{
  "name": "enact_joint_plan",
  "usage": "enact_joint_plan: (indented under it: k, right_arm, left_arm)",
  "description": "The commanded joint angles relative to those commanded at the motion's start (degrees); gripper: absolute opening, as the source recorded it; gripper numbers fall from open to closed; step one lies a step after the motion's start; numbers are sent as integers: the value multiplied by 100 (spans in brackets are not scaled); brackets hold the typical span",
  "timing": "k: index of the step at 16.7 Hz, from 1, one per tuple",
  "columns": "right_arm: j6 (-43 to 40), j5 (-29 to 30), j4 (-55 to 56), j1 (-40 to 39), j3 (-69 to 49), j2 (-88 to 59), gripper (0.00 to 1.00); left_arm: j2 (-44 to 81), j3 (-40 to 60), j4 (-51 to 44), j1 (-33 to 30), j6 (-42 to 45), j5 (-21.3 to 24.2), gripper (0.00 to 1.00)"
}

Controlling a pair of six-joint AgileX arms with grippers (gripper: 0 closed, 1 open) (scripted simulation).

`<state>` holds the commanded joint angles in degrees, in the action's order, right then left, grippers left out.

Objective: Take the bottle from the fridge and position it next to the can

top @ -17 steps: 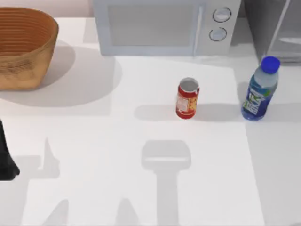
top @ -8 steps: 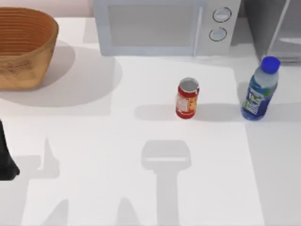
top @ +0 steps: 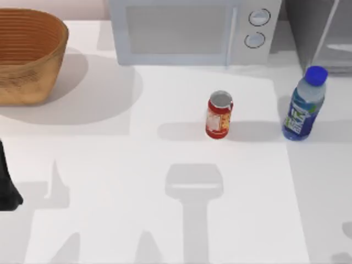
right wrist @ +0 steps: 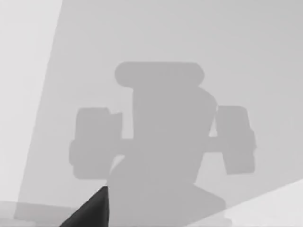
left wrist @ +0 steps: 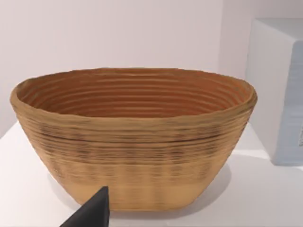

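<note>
Bottle [top: 303, 106] upright (cap up), right of can [top: 219, 115].

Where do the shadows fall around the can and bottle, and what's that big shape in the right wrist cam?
Top view: the can and the bottle cast soft shadows toward the table's left. Right wrist view: a grey arm-shaped shadow lies on the table.

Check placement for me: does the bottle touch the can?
Apart. The top view shows bare table between the bottle and the can.
</note>
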<state>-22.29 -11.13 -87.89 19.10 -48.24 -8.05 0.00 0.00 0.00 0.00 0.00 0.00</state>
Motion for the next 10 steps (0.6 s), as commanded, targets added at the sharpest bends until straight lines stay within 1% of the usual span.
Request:
enact_joint_plan:
  k: [3,10]
  right_arm:
    - [-1702,-763,-189,1506,-596,-1686,100]
    - [-6108,-2645,-268,5290,-1914,-6127,100]
  left_arm:
    - [0,0,0,0,0,0,100]
    - [0,0,0,0,0,0,100]
